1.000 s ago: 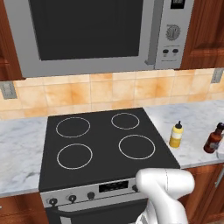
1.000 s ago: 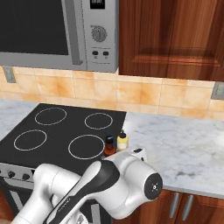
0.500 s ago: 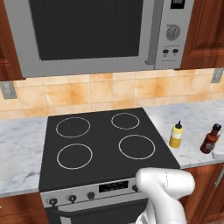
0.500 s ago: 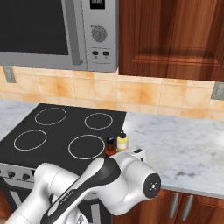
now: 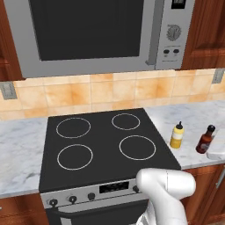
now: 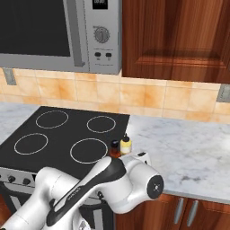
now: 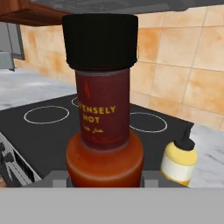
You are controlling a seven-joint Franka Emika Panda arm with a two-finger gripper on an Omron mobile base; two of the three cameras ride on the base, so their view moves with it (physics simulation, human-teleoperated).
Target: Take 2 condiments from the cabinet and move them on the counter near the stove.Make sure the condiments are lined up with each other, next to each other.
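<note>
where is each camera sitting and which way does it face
Left base view: behind the arm on its left, looking forward and down at the stove; white arm at lower right.
Right base view: behind on the right, same stove, cabinet above; arm crosses from lower left.
Hand view: on the hand, looking along the gripper at the red-brown sauce bottle it is shut on.
All three share that bottle and the yellow squeeze bottle on the counter.
</note>
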